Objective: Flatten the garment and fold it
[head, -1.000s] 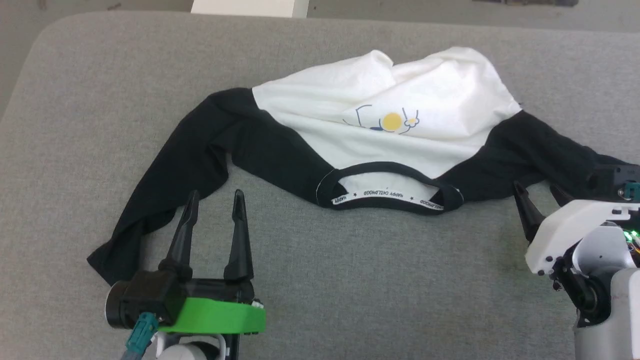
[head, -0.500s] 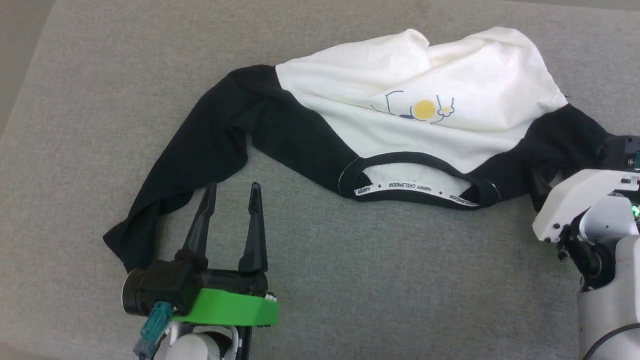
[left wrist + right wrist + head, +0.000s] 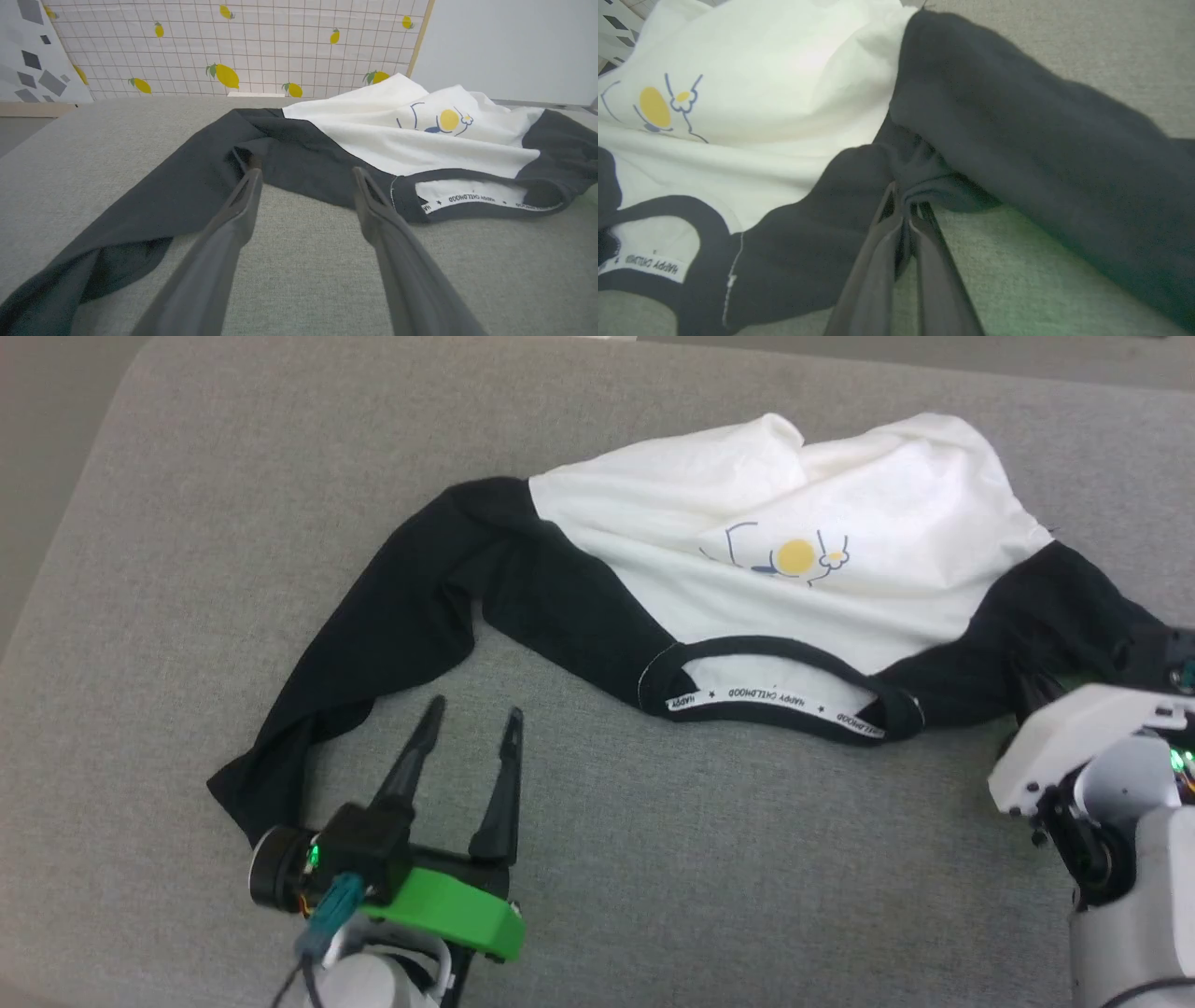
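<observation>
**A:** What does the right gripper have?

**B:** Its two fingers are pressed together on a bunched fold of the garment, low on the black right sleeve. The cloth puckers at the tips. The rest of that sleeve runs beyond them and off to their right.

**A:** And the left gripper?

**B:** Its fingers are spread wide with nothing between them, low over the grey cushion. The left sleeve lies just past its fingertips and trails back along the outside of its left finger. Neither tip touches it.

**A:** Where is the shirt's body?

**B:** It is ahead and to the right of the left gripper, white and rumpled, with the yellow-circle print facing up. The black collar lies between the two grippers.
</observation>
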Motion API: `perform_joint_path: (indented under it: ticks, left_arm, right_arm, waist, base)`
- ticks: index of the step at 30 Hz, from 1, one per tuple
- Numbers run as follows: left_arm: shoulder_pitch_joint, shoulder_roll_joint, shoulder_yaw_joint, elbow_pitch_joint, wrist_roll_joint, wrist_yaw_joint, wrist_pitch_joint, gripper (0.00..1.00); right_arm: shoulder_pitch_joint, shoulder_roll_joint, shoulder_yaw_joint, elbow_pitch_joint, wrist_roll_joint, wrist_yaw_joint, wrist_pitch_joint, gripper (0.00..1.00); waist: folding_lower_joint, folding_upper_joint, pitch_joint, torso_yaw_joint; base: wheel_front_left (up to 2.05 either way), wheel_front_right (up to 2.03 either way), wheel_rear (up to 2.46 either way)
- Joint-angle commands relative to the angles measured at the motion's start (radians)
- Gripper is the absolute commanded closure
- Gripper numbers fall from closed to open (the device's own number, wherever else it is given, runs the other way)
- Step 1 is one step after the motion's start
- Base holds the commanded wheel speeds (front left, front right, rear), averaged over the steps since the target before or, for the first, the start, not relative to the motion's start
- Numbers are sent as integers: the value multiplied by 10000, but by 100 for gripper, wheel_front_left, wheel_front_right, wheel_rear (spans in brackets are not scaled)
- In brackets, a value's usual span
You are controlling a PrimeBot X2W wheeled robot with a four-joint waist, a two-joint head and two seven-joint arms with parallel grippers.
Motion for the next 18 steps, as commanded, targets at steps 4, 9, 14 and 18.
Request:
perform_joint_path:
  ticks: [4,9,14,18]
  left_arm:
    - [-1039,965,-433,526,588,-737,1240,0]
    - [-2513,1829,-1282,1398,1197,-1531,2527,0]
    - [-3784,2835,-3101,2224,1706,-1797,3531,0]
    - [-4565,3298,-4257,2576,1298,-1807,3594,0]
  right_arm:
    - [637,-6,-40,-637,268,-13,20,100]
    - [830,-6,42,-1295,424,-13,241,100]
    - [734,-6,259,-1702,502,-13,345,100]
    - [660,-6,407,-1857,556,-13,371,100]
  waist:
    - [0,0,-260,-329]
    - [0,0,12,-530]
    - [0,0,390,-747]
    - [0,0,587,-877]
  base:
    - [0,0,0]
    - [0,0,0]
    - [0,0,0]
    - [0,0,0]
